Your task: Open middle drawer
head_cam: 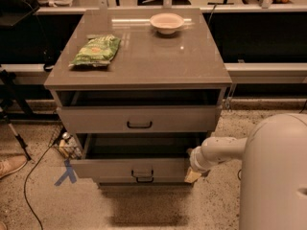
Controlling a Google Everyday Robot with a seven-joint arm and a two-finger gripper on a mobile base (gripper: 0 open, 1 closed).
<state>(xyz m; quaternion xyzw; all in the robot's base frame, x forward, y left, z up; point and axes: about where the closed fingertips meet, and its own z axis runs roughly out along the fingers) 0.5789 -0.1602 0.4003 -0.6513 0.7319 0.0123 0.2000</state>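
Note:
The cabinet (144,66) has three grey-beige drawers with black bar handles. The middle drawer (110,168) is pulled out some way, its dark box open to view, and its handle (139,173) is at the front centre. My gripper (194,170) is at the right end of the middle drawer's front, low beside the cabinet, on my white arm (220,150). The top drawer (96,120) stands slightly out, with a dark gap above it. No handle of the bottom drawer (144,180) shows under the middle one.
A green snack bag (96,51) and a white bowl (167,22) sit on the cabinet top. My white body (276,176) fills the lower right. A blue tape cross (66,173), cables and a stand leg lie on the floor at left.

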